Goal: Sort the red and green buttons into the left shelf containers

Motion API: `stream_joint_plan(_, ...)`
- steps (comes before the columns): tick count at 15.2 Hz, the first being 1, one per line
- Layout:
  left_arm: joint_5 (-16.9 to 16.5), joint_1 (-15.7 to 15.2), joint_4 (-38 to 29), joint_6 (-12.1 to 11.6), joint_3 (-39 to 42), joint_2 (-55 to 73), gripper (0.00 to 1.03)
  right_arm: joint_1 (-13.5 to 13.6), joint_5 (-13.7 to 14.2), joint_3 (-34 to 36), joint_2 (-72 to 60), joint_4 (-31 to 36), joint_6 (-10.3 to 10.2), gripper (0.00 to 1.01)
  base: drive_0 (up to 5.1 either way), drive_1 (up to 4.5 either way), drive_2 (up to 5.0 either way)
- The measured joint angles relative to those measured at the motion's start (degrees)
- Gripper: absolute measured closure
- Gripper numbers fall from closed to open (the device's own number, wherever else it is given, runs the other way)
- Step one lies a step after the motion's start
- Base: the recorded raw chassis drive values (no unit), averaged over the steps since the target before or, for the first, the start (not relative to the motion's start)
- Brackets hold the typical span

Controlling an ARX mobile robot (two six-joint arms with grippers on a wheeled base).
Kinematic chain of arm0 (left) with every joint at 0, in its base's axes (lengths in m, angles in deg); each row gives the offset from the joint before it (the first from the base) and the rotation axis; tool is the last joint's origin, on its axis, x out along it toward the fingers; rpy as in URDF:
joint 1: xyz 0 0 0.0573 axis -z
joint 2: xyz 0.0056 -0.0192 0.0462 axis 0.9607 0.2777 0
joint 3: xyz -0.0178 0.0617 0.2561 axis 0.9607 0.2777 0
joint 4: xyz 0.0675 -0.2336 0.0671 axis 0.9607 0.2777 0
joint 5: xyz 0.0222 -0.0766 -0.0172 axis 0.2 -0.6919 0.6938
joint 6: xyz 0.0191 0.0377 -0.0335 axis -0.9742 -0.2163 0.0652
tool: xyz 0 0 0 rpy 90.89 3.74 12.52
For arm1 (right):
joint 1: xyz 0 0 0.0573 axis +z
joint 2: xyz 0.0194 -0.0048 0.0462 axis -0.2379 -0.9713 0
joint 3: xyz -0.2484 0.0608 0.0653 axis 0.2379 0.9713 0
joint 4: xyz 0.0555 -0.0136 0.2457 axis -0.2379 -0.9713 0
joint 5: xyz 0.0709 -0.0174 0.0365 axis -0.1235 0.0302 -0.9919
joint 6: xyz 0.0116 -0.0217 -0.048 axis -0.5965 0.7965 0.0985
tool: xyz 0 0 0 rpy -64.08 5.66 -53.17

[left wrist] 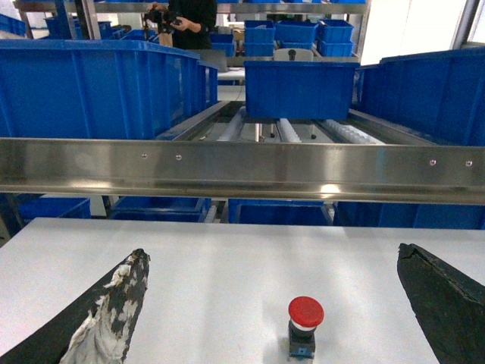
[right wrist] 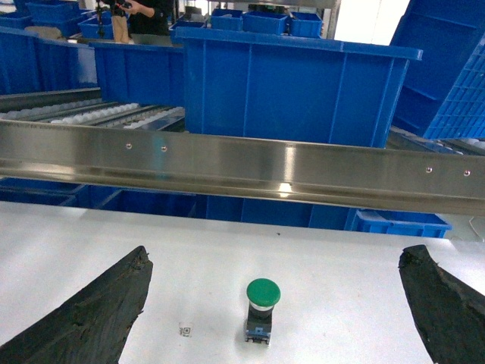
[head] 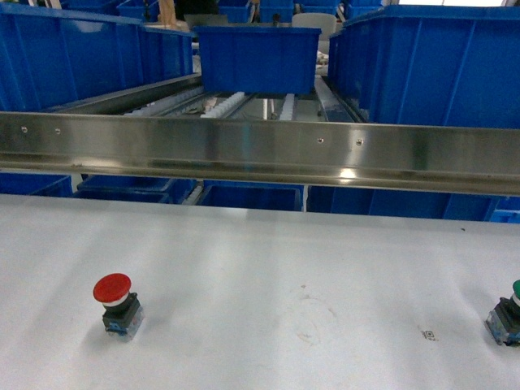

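Both buttons were left standing upright on the white table (head: pixel 268 244), neither gripped.

Left gripper (left wrist: pixel 273 303) was held spread wide w/ red button (left wrist: pixel 305 326) between its fingers, untouched; right gripper (right wrist: pixel 273 303) likewise splayed around green button (right wrist: pixel 261 309). Blue bins (head: pixel 73 53) were seen on the roller shelf beyond the steel rail (head: pixel 260 150).

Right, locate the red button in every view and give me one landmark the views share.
Head: red button stands on the white table, lower left.
Left wrist: bottom edge, right of centre, between the open left gripper's fingers.
Right wrist: not in it.
Shared landmark: the steel rail crossing all three views.
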Motion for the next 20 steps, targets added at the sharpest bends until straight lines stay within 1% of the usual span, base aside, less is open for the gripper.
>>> stream_joint_plan(14,0.0,0.0,0.0,0.0,0.0,0.0,0.05,0.0,0.0,0.0,0.0,0.0,0.0,0.03,0.0,0.0,0.0)
stream_joint_plan(15,-0.2,-0.3,-0.7,-0.1,0.0,0.2,0.05,0.2,-0.1,0.0,-0.4,0.9,0.0,0.03,0.0,0.0,0.0)
stream_joint_plan(16,-2.2,-2.3,-3.4,0.0,0.0,1.6,0.05,1.6,0.4,0.0,-4.1,6.5,0.0,0.03,0.0,0.0,0.0)
stream_joint_plan(17,-4.0,-4.2,-6.0,0.1,0.0,4.5,0.05,1.6,-1.4,0.0,-9.6,9.2,-1.1,0.03,0.0,0.0,0.0)
stream_joint_plan(18,-6.7,-6.7,-11.9,0.3,0.0,9.8,0.05,1.9,-1.5,0.0,-16.3,13.9,-1.3,0.03,0.0,0.0,0.0)
stream_joint_plan(19,-9.0,-8.2,-18.3,0.4,0.0,16.4,0.05,2.0,-1.9,-0.1,-22.9,19.6,-1.4,0.03,0.0,0.0,0.0)
stream_joint_plan(20,-11.1,-8.9,-27.7,0.5,-0.1,27.3,0.05,2.5,-1.9,-0.7,-35.1,29.7,-1.2,0.03,0.0,0.0,0.0)
